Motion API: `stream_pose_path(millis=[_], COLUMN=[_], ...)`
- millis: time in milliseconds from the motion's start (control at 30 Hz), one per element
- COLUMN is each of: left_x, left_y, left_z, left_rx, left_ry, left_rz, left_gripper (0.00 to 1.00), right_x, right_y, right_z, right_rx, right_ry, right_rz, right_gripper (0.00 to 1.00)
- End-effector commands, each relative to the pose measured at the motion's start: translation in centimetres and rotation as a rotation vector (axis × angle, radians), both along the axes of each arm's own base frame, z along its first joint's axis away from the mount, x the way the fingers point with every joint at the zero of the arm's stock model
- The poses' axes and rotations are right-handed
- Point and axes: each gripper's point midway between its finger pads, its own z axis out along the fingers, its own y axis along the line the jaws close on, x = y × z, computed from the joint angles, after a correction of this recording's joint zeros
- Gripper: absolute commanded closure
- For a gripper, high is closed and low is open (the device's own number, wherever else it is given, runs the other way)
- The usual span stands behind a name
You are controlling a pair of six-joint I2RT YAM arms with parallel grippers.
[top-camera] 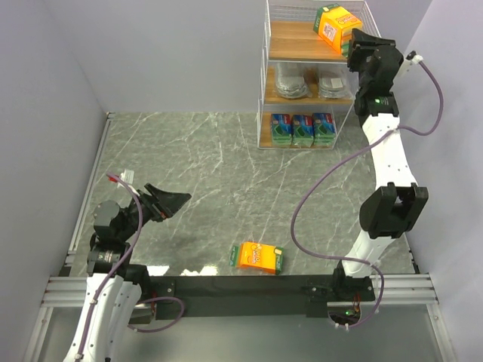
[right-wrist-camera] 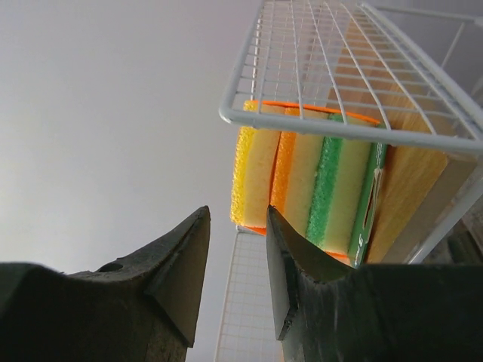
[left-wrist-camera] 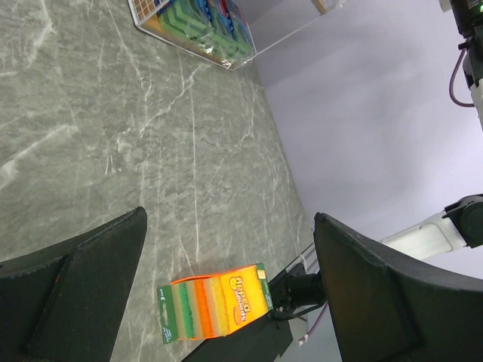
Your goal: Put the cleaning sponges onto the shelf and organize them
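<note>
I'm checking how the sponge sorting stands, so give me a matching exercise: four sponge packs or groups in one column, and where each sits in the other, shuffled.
1. blue-and-green packs
2. silvery grey packs
3. orange pack by the right gripper
4. other orange pack

A. table, near its front edge
B. shelf, top tier
C. shelf, bottom tier
D. shelf, middle tier

Pairs: 1-C, 2-D, 3-B, 4-A
</note>
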Motion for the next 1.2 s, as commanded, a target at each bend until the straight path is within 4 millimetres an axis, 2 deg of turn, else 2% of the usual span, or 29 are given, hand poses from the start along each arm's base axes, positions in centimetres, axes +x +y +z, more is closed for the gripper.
stream_pose_path(millis=[0,167,533,733,967,1000,1167], left_x=[0.0,0.0,-0.2,-0.1,-0.2,-0.2,-0.3], left_y=[0.0,0.0,0.1,0.1,0.2,0.2,0.2], left_z=[0.2,-0.3,-0.2,-0.1,-0.2,-0.3,-0.2], left_rx=[0.012,0.010,0.024,0.024,0.026,0.026,0.031], left_ry=[-0.036,-0.028,-0.029,-0.031,-0.032,-0.030,-0.032], left_rz=[0.002,-0.001,0.006,0.006,0.009,0.009,0.010], left_gripper=[0.01,0.01,0.01,0.01,0.01,0.01,0.00], right_x=[-2.7,-2.7,1.3,1.9,2.3,2.3,2.5], right_y=[-1.2,-1.4,-0.1,0.2,1.6,2.3,3.7], right_z=[4.2,3.9,3.2,2.5,2.0,1.9,1.5], right_rx=[-0.059,-0.075,-0.117,-0.123,-0.119,-0.123,-0.125], right_ry=[-0.085,-0.084,-0.043,-0.033,-0.037,-0.040,-0.036], right_rz=[-0.043,-0.046,0.037,0.051,0.106,0.134,0.171], right_gripper=[0.57,0.57,0.57,0.57,0.57,0.57,0.57])
